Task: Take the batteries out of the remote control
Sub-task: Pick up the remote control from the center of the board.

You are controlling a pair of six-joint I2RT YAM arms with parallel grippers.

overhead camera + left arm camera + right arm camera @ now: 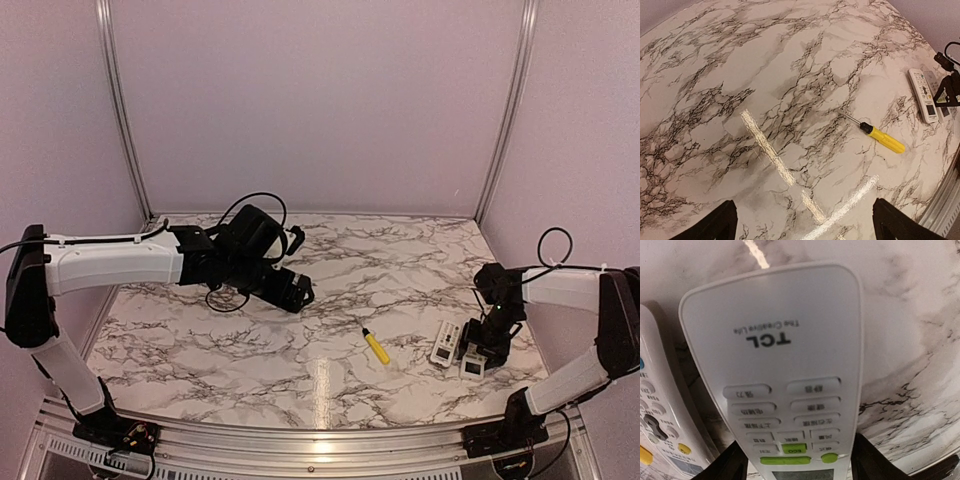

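A white TCL remote control (pixel 775 365) lies button side up between my right gripper's (pixel 800 467) black fingers (pixel 730 467), which press against both of its long sides. In the top view this remote (pixel 472 366) is at the table's right front, under my right gripper (pixel 482 350). I cannot tell whether it is lifted off the table. No batteries show in any view, and the battery side is hidden. My left gripper (pixel 805 230) is open and empty, hovering over bare marble near the table's middle (pixel 298 292).
A second white remote (pixel 445 343) with coloured buttons lies just left of the held one; it also shows in the right wrist view (pixel 655 430) and the left wrist view (pixel 922 95). A yellow-handled screwdriver (pixel 376 346) lies between the arms (pixel 882 139). The marble table (pixel 330 260) has walls behind and beside it.
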